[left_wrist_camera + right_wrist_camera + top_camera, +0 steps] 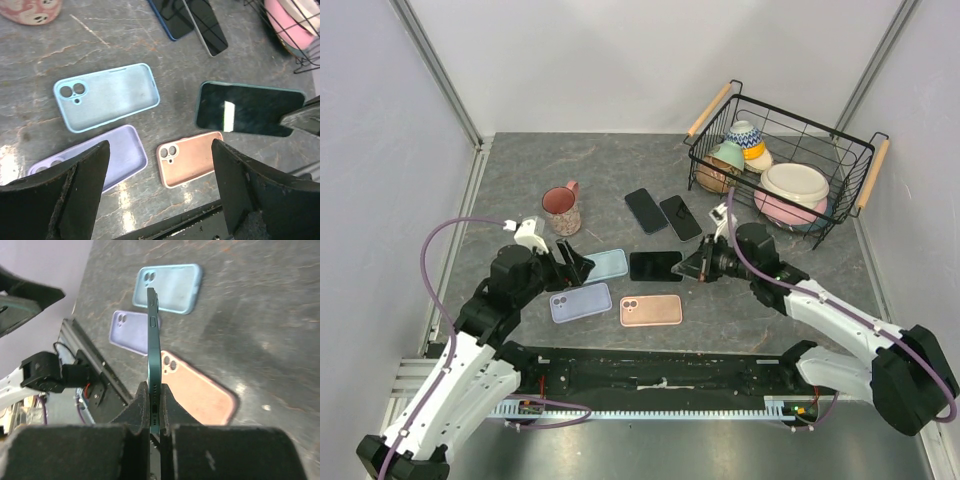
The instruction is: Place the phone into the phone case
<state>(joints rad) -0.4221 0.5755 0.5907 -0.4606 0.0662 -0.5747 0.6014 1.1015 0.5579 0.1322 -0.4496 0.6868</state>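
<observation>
A dark teal phone (655, 266) with a black screen hangs just above the table centre, held tilted. My right gripper (697, 265) is shut on its right end; in the right wrist view the phone (154, 355) runs edge-on between the pads (141, 407). Three empty cases lie flat around it: light blue (605, 265), lilac (580, 302) and pink (651, 310). My left gripper (575, 266) hovers open at the phone's left, holding nothing. Its wrist view looks down on the light blue case (107, 96), the lilac case (100, 157), the pink case (192, 157) and the phone (247, 108).
Two more black-screened phones (645, 210) (680, 217) lie behind the held one. A pink mug (562, 210) stands at the left. A black wire basket (855, 160) with bowls stands at the back right. A black rail (660, 370) runs along the near edge.
</observation>
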